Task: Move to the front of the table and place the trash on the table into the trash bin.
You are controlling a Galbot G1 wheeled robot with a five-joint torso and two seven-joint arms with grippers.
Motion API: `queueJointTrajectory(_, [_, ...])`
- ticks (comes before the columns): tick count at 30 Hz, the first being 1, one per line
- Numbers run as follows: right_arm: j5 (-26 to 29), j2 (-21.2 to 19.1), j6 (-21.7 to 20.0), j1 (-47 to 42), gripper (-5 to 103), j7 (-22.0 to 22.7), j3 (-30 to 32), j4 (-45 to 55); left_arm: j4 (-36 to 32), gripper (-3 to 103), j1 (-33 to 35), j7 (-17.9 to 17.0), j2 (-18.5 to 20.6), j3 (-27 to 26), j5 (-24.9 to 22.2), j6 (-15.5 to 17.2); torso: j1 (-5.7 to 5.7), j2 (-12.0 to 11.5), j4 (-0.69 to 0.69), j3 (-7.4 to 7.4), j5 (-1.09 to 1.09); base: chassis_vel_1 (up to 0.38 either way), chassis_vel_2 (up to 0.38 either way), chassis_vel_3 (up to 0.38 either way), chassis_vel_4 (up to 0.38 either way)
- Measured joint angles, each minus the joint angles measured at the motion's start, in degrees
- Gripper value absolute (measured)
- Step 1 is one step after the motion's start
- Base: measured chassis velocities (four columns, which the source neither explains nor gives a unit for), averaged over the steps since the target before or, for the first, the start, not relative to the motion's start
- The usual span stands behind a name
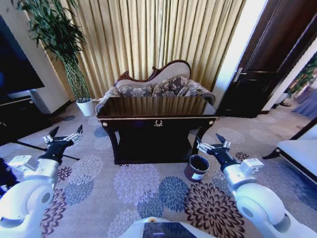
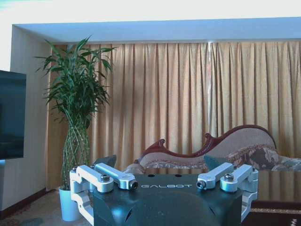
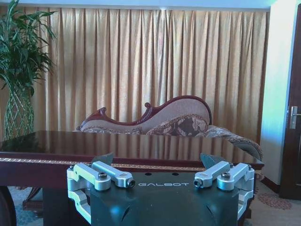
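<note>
Straight ahead in the head view, a dark glossy table [image 1: 157, 111] w/ curved legs, a lower shelf and a small gold emblem on its front stands on a floral carpet [image 1: 148, 188]. Its top reflects the curtains; no trash can be made out on it. A patterned sofa [image 1: 158, 85] sits just behind it, gold curtains [image 1: 158, 34] beyond. A small round dark trash bin [image 1: 197, 168] w/ a white label stands on the carpet by the table's front right leg. A tall plant in a white pot [image 1: 85, 107] is at back left, a dark door [image 1: 270, 59] at back right. The left gripper [image 1: 63, 136] hangs low at left, well apart from the table, fingers spread, holding nothing. The right gripper [image 1: 212, 144] hovers just beside the bin, near the table's right leg, fingers spread, empty.

Left wrist view: left gripper [image 2: 165, 184] fingers wide apart, facing plant, curtains and sofa; part of the tabletop at one edge.

Right wrist view: right gripper [image 3: 163, 181] fingers wide apart, at about tabletop level; the table [image 3: 117, 146] is near in front, sofa behind it.
</note>
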Motion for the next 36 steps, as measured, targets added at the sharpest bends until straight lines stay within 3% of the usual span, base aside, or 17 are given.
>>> queueJointTrajectory(36, [-0.41,0.37,0.99,-0.83,100,0.01,0.85,0.09,-0.26,100,0.18,0.07,-0.32,-0.27,-0.02,-0.16,0.01,-0.01,0.0,0.01,0.01,0.159,-0.162,-0.156,0.168])
